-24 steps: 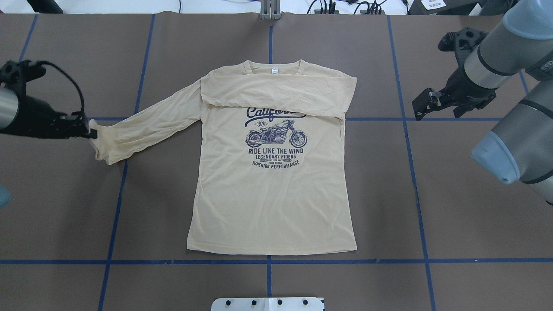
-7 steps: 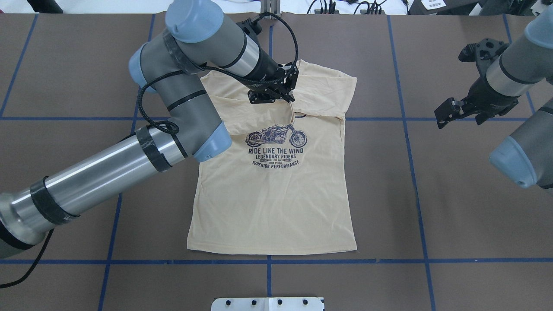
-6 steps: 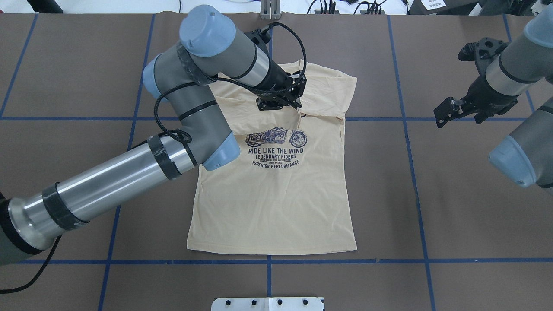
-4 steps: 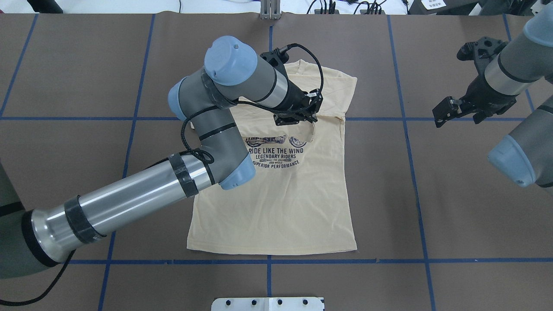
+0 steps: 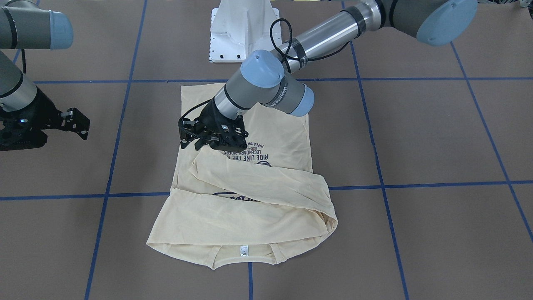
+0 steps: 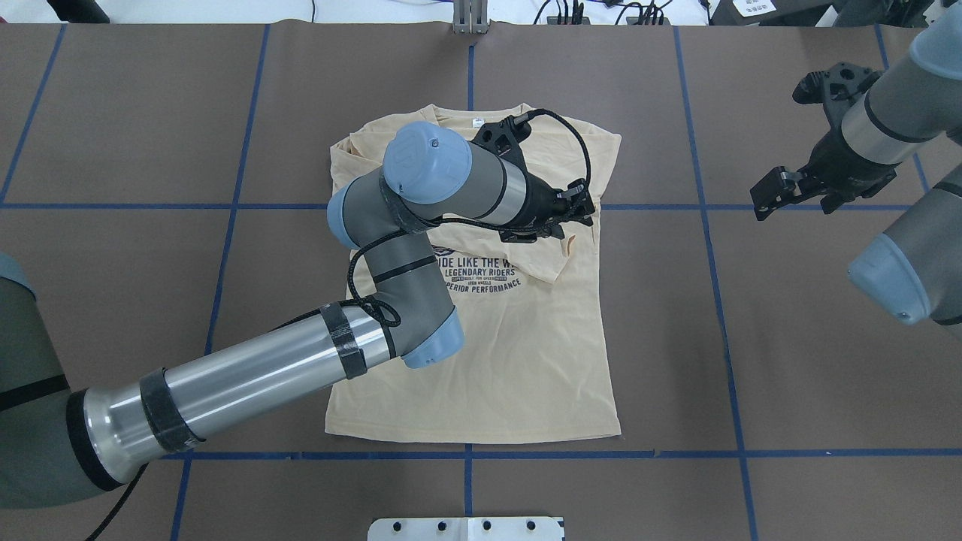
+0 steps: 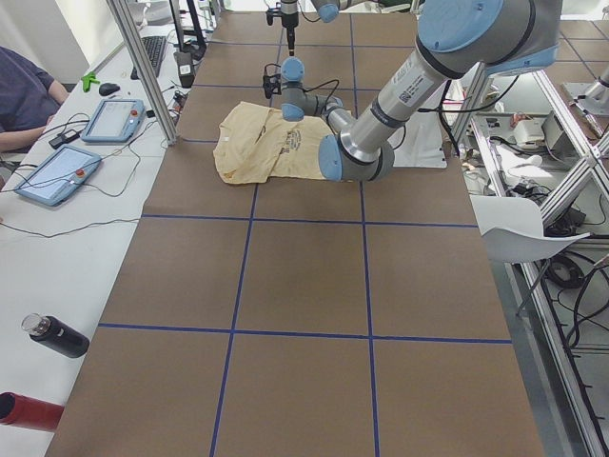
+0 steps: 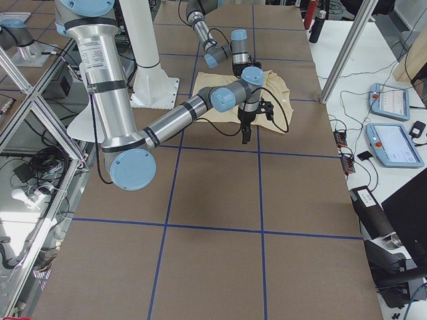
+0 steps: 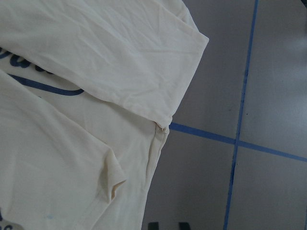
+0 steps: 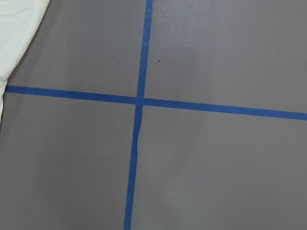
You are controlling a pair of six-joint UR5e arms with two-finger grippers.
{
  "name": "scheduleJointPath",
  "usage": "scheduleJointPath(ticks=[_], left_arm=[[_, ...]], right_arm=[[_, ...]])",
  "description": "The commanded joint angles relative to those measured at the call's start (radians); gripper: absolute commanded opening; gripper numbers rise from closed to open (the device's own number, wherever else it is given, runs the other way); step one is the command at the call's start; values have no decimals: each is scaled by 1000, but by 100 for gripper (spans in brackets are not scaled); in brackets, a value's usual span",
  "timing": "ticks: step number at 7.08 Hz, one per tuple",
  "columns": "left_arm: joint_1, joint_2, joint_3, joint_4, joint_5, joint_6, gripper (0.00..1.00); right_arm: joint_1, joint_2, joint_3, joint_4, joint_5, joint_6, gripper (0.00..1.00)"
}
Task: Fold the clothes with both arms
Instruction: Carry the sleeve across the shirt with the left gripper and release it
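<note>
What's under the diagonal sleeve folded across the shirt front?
The shirt chest print. The sleeve hides nearly all the motorcycle; only text lines past its edge and a sliver of navy script show.

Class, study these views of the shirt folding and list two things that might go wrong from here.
1. The sleeve lies slanted and rumpled across the shirt, so later folds may come out uneven.
2. The left gripper hangs close over the sleeve's end, so it might snag and drag the cloth when it withdraws.

Brown table [image 6: 827, 376] with blue tape grid [image 6: 601, 454], white side bench [image 7: 57, 276], aluminium posts [image 7: 141, 67]
</note>
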Motion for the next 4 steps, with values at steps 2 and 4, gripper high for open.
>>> scheduleJointPath(ticks=[2,4], left_arm=[[-29,68,-81,16,-51,6,100],[-41,206,-352,229,-57,9,100]], right_arm=[[-2,17,7,1,18,13,100],[-27,6,63,2,37,103,100]])
